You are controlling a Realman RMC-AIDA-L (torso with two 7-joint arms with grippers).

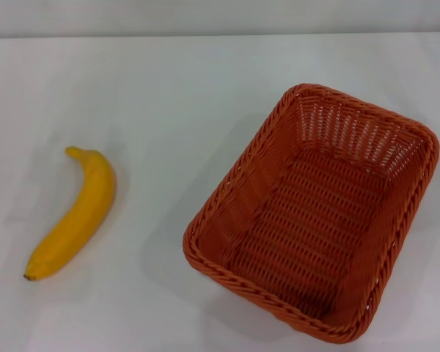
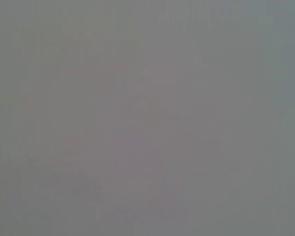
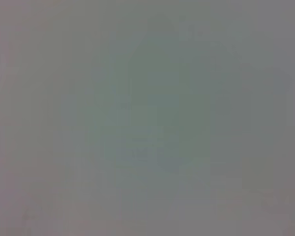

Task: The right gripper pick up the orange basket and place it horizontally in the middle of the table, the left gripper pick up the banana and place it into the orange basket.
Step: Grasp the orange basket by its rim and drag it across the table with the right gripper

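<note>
The orange basket [image 1: 315, 213] stands on the white table [image 1: 169, 95] at the right in the head view, turned at a slant, its long side running from near left to far right. It holds nothing. The banana [image 1: 77, 213] lies on the table at the left, stem toward the back and dark tip toward the front. Neither gripper shows in the head view. Both wrist views show only a plain grey surface, with no fingers and no objects.
The far edge of the table runs along the top of the head view against a pale wall. Bare tabletop lies between the banana and the basket.
</note>
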